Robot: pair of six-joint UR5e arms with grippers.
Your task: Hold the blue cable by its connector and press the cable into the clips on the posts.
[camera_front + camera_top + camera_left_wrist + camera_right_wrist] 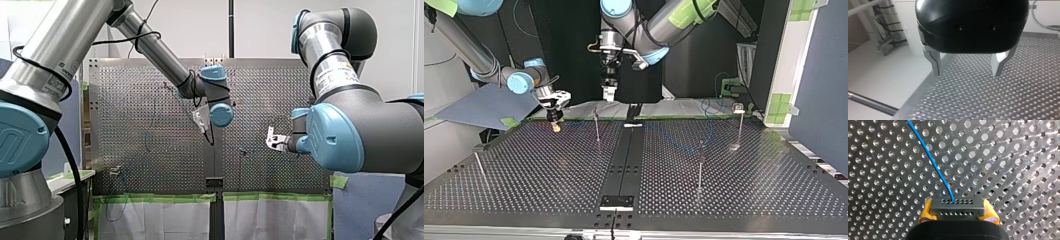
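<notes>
Gripping the connector (957,210) in the right hand (957,203), yellow pads (926,211) clamped against its two short ends. Leaving the connector's front face: the blue cable (930,157), running ahead of the hand in a gentle curve just over the perforated tabletop (1023,170). Holding part of the job judged done, then.

On the other side, the left hand (966,72) spread, metal fingers (935,65) well apart, nothing between them, tabletop and its edge below. Seen in the top view hanging above the far edge, near one of the posts (597,127), touching nothing.

Further out, in the top view: four thin posts upright on the tabletop, one near both hands, one at the view's left, two at the view's right, each apparently topped by one of the clips (738,106). Right hand low over the tabletop there, beside the nearest post but apart from it. Cable too thin to follow beyond the hand; only a faint blue trace near the two right-side posts. Cannot tell, for any clip, filled or empty.

Judging from all this: grasp made, routing early or not yet begun. Left to do: bringing the connector past each post in turn, laying the cable over the clip, pressing down until seated.
</notes>
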